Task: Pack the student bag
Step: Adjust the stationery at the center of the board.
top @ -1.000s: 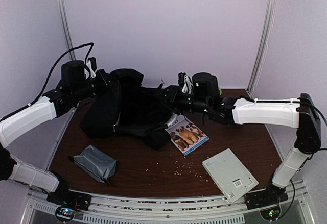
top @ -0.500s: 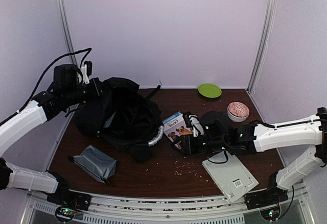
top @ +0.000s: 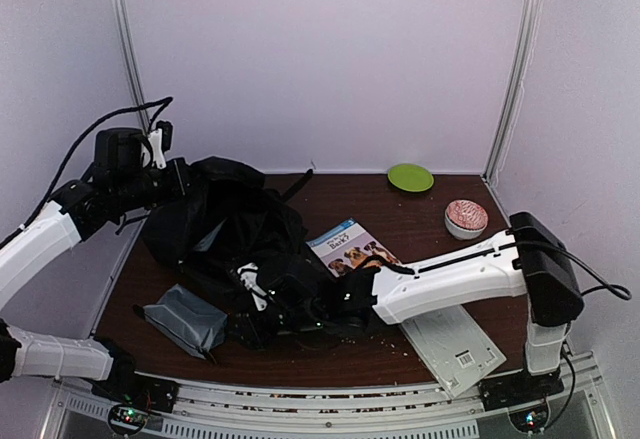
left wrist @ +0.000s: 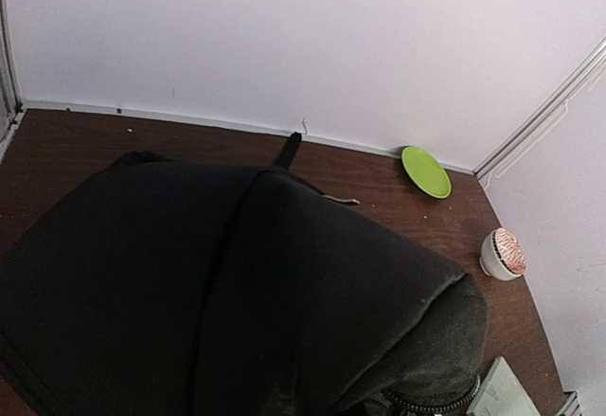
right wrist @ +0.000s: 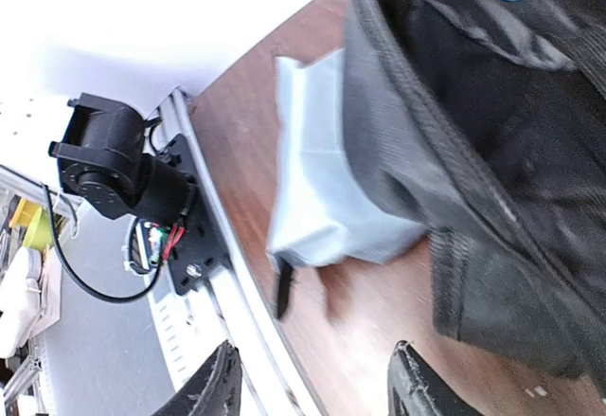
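The student bag (top: 235, 224) slumps centre-left on the desk (top: 430, 217), soft, floppy and probably light. The left fingers (top: 182, 175) pinch its upper-left rim closed. The right fingers (right wrist: 220, 388) stand wide and empty. Its stiffer zipped edge looks the surest hold.

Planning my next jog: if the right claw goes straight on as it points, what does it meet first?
Probably the grey pouch, lying ahead of the right claw beside the student bag; depth is hard to judge.
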